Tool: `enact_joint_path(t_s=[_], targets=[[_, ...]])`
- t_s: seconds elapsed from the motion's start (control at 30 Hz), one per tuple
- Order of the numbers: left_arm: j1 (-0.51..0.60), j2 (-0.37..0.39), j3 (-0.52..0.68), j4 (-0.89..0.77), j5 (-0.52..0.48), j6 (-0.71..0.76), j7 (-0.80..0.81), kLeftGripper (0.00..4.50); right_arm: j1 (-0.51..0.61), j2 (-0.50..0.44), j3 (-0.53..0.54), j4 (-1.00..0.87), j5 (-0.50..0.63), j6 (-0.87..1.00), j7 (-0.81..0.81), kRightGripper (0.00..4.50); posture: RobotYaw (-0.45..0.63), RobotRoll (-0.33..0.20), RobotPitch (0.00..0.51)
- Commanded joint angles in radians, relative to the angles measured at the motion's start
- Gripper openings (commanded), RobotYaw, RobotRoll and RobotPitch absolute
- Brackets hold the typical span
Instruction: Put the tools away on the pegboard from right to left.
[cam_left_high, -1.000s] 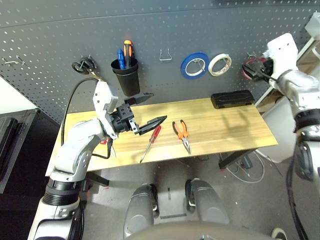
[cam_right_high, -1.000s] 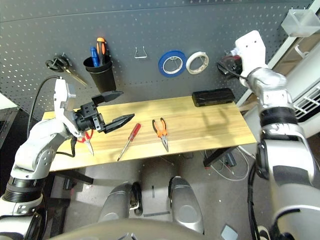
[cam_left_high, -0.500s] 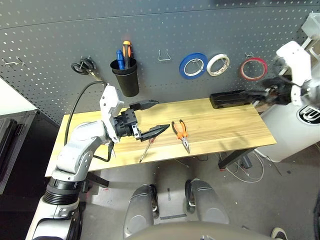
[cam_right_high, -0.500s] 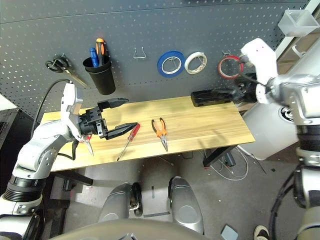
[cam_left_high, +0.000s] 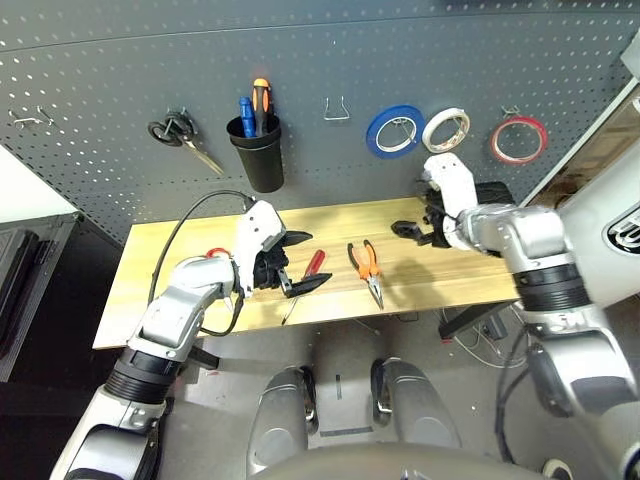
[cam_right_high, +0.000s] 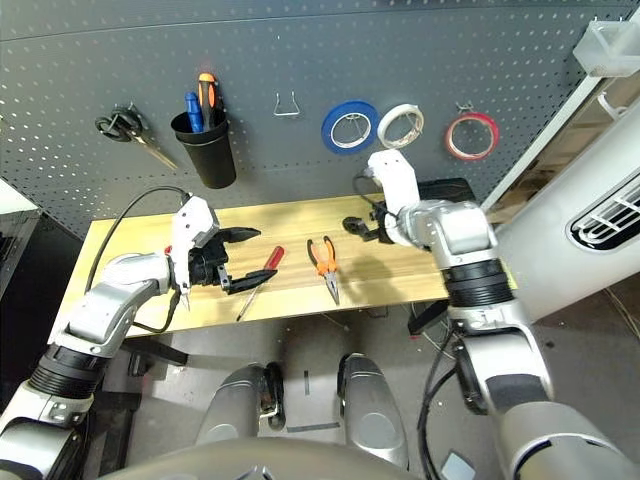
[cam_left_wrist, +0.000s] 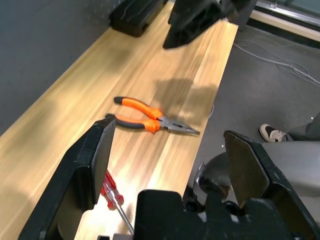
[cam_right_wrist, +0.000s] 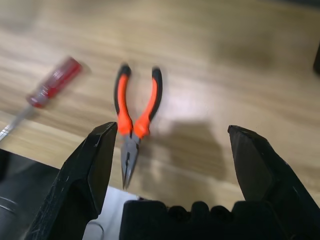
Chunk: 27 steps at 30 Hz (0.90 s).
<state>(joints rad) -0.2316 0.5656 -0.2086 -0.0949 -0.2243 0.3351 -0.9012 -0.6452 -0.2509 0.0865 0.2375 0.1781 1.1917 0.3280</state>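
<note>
With the red tape ring (cam_left_high: 541, 137) on its hook above the right end of the table (cam_left_high: 450, 290), I judge the pliers (cam_right_wrist: 142, 126) to be next. They lie mid-table, their tips toward the table's near edge. To take them well, my right gripper (cam_right_wrist: 173, 127), apart from them above the table's right half, should shift toward mid-table, turn to straddle both handles, go down level and close evenly, clear of the wood. My fingers are spread wide on both sides, holding nothing; my left gripper (cam_left_wrist: 169, 127), over the table's left half, should hang back so that the two arms don't collide. Nearest the table's front edge, the pliers' jaws look grey, slender and tapered, closed to a point; behind them the handles splay slightly, bright orange ending in black. Loosely held, they could swivel at the joint. The red-handled screwdriver (cam_left_high: 316, 262) lies just left of mid-table, and past the table's far edge rises the pegboard (cam_left_high: 330, 60), with a bare hook (cam_left_high: 337, 107) that might take the pliers.
</note>
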Motion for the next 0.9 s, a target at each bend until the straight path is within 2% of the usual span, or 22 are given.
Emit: enact_joint_path(t_s=[0.03, 0.2, 0.37, 0.6, 0.9], targets=[[0.002, 0.016, -0.036, 0.0, 0.011, 0.051, -0.031, 4.5, -0.018, 0.066, 0.002, 0.099, -0.032, -0.006, -0.07, 4.45, -0.08, 0.0, 0.14], [0.02, 0.034, -0.035, -0.035, -0.019, 0.117, -0.064, 4.5, -0.082, 0.166, 0.004, 0.268, -0.065, -0.048, -0.136, 4.45, -0.08, 0.0, 0.15], [0.033, 0.044, -0.031, -0.046, -0.023, 0.122, -0.074, 4.5, -0.141, 0.215, -0.001, 0.42, -0.078, -0.14, -0.149, 4.45, -0.08, 0.0, 0.165], [0.07, 0.069, -0.018, -0.072, -0.022, 0.132, -0.073, 4.5, -0.214, 0.244, -0.019, 0.623, -0.099, -0.256, -0.163, 4.45, -0.06, 0.0, 0.193], [0.112, 0.082, -0.001, -0.127, -0.037, 0.152, -0.067, 4.5, -0.242, 0.27, -0.036, 0.724, -0.111, -0.304, -0.173, 4.45, -0.04, 0.0, 0.23]])
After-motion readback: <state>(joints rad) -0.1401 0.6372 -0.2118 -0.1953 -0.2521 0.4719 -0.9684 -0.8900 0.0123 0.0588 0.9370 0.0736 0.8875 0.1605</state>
